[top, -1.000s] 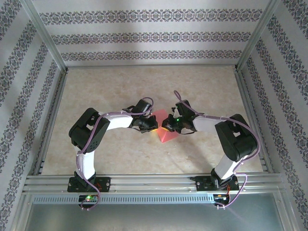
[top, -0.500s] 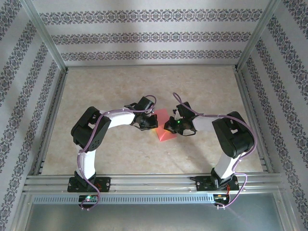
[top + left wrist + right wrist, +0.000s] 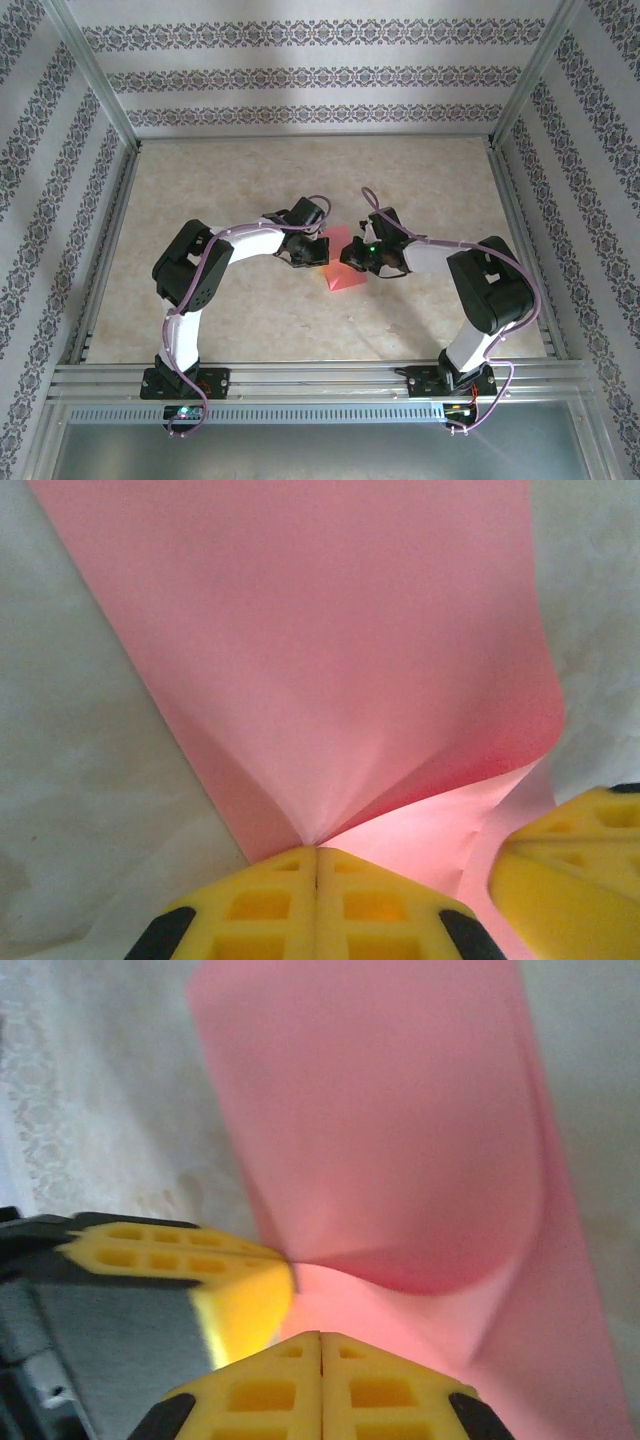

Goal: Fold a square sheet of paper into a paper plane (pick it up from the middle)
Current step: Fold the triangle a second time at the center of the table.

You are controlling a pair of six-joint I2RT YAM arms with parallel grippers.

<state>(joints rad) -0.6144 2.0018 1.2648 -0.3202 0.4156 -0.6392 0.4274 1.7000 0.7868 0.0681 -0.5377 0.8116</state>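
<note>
Marbled table, patterned walls behind. The sheet lies mid-table, its middle raised and bowed between my two grippers. Left gripper and right gripper each press their fingers together, only the left on a pinch of paper, tips nearly touching. Likely risks: a hard pull would tear the sheet, and uneven travel would skew the crease. My own fingers crowd each other; the rails stand well apart.

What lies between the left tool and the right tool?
The square sheet of paper, pinched by left tool only, lies between them, as the top view shows.
</note>
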